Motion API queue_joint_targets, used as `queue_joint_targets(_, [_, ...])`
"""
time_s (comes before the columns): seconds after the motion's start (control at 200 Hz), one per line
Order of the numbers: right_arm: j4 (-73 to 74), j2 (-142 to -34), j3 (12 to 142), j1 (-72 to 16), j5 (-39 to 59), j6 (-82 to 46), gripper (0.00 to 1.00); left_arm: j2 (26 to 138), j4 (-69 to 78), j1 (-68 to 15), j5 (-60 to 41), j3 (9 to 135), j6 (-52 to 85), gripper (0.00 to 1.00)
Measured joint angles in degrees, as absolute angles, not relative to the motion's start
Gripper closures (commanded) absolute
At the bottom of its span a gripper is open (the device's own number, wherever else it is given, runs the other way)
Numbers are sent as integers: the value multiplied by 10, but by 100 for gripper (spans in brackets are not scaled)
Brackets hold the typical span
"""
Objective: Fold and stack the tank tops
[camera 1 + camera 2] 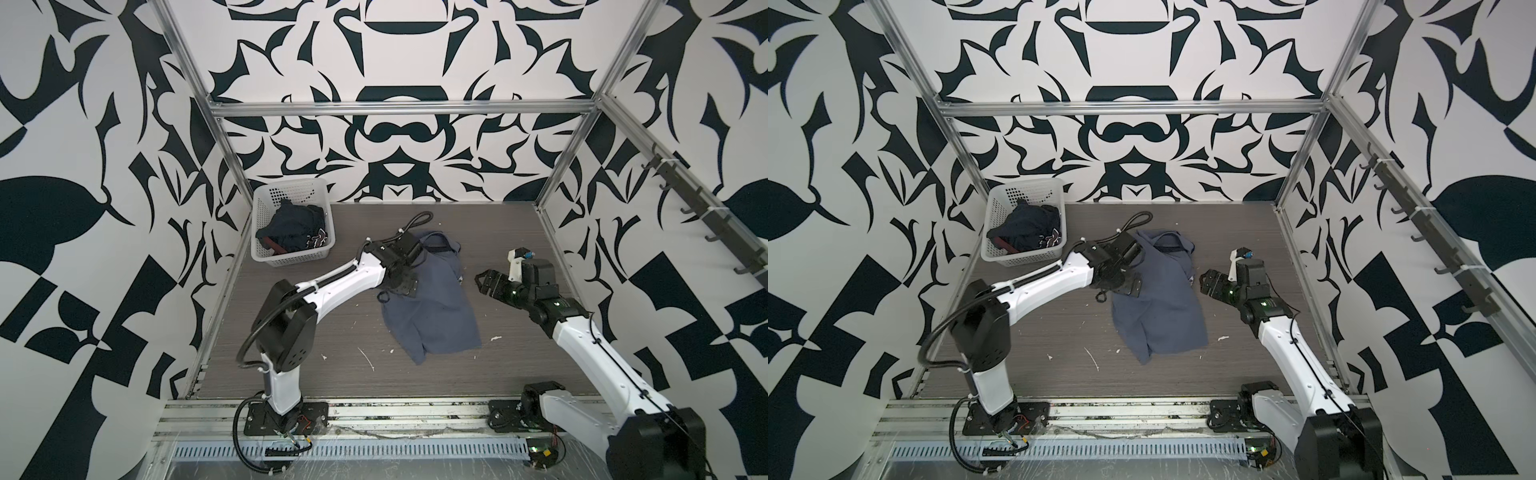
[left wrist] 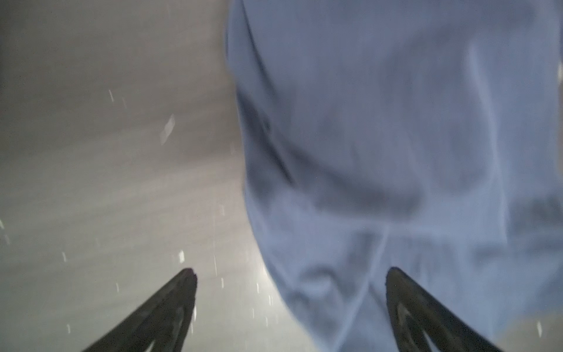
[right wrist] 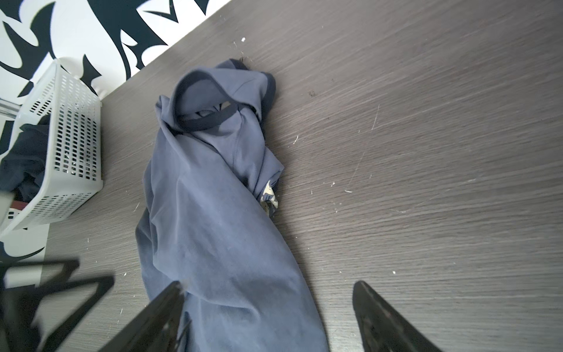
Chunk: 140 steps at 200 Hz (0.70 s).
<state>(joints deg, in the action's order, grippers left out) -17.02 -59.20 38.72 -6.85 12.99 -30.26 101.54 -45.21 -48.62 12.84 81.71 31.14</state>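
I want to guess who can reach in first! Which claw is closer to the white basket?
Left. The left gripper hangs over the blue shirt at its edge on the side of the basket. The right gripper sits across the shirt, farther from the basket.

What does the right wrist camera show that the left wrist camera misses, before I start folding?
Only the right wrist view: the white basket with the navy top in it, the patterned wall, the dark neckline of the blue top, and the right gripper, open.
Only the left wrist view: a blurred close-up of the cloth's creases, seen from the left gripper, also open.
Both: the blue top lying crumpled on the dark table, which is flecked with white.
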Motion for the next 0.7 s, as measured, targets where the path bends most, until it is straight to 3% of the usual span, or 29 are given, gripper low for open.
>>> queue_joint_targets(0.115, [-168,-629,387,-75,134,-313,15,978,-407,-519,91,739,358,4])
queue_joint_targets(0.315, [-152,-709,386,-114,133,-348,16,1028,-350,-526,61,680,430,6])
queue_joint_targets(0.7, [-45,-841,375,-307,120,-444,19,1078,-266,-382,76,689,420,22])
